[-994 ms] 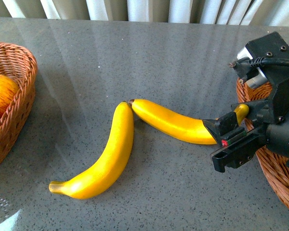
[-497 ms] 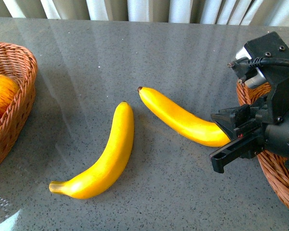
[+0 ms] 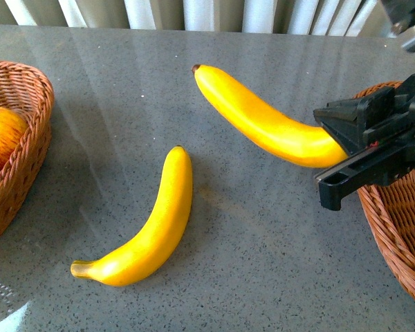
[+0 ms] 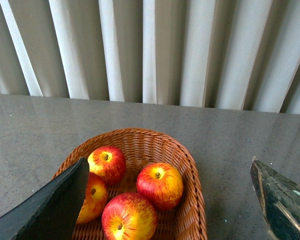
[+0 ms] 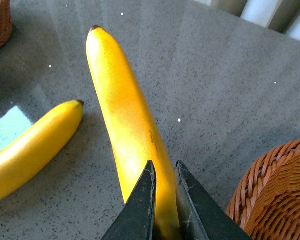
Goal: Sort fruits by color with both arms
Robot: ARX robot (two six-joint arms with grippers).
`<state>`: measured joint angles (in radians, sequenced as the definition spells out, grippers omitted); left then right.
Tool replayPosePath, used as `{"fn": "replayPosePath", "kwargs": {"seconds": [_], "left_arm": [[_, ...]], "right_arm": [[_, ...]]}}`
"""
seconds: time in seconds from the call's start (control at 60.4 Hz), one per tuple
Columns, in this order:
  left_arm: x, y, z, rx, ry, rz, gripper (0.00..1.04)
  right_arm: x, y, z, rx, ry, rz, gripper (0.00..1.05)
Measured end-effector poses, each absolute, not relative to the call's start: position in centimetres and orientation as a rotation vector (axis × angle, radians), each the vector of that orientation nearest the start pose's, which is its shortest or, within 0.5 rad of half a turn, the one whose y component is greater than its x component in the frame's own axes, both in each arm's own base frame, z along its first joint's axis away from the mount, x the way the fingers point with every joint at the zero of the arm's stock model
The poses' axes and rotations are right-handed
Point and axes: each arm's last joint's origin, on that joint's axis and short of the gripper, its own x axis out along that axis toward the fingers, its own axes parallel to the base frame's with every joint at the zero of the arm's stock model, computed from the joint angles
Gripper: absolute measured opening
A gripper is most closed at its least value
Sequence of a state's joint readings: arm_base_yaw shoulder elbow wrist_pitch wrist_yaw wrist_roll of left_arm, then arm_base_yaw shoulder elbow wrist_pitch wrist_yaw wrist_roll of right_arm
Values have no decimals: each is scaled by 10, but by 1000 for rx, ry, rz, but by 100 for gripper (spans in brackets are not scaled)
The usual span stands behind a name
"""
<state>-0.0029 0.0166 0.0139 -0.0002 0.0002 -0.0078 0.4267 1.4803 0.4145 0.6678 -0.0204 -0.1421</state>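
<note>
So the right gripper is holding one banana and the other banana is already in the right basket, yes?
No. The right gripper does hold one banana, but the other banana lies on the table, as the front view shows.

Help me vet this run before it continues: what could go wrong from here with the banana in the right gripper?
1. The right gripper pinches the held banana near one end only, so its long free length could pivot or slip out.
2. Its free tip points away from the wicker basket, so it might catch the rim on the way in.
</note>
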Motion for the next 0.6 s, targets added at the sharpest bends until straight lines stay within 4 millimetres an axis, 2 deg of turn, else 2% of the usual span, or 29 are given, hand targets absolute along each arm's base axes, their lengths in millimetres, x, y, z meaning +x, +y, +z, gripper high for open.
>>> {"fn": "replayPosePath", "kwargs": {"seconds": [0.182, 0.348, 0.464, 0.596], "left_arm": [[98, 0, 167, -8, 3, -3, 96], [98, 0, 167, -8, 3, -3, 96], [98, 0, 167, -8, 3, -3, 96], [98, 0, 167, -8, 3, -3, 96]], "right_arm": [[219, 97, 166, -213, 316, 366, 6], [198, 78, 181, -199, 320, 229, 6], [187, 62, 176, -181, 365, 137, 6], [184, 47, 164, -157, 419, 48, 6]]}}
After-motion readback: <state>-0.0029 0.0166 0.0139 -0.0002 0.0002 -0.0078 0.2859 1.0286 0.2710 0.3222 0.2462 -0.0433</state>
